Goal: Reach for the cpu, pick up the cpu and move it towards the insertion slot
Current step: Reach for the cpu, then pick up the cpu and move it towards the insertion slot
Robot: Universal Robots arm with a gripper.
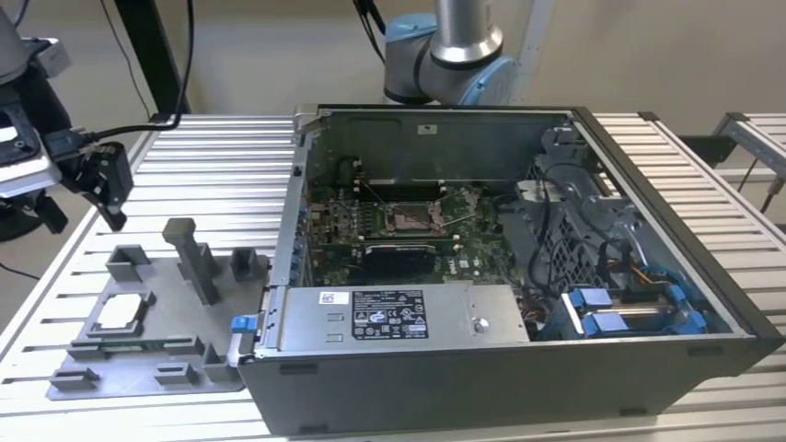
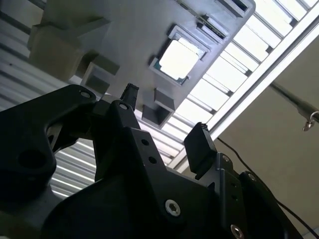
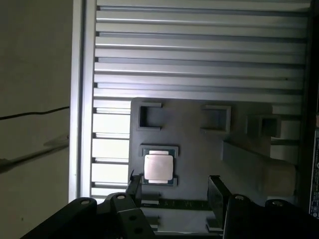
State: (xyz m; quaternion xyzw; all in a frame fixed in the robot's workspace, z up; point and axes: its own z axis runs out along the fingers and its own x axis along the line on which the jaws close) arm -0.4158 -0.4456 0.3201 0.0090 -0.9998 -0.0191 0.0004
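Hanging above the counter (image 1: pixel 209 152) by the grey tray (image 1: pixel 172 368), the tool (image 3: pixel 174 183) is released, its jaws spread with nothing between them. The cpu (image 3: pixel 158 168) lies flat in the tray's shallow square recess, close to one fingertip in the first wrist view. It looks light, thin and stiff, with a smooth metal top that is likely slippery and a delicate underside, so two opposite edges are the best place to grip it. The recess leaves little edge exposed. A tall post (image 1: pixel 187 253) and low blocks (image 1: pixel 246 264) stand close by. The computer case (image 1: pixel 491 378) wall rises between the tray and the insertion slot (image 1: pixel 411 218).
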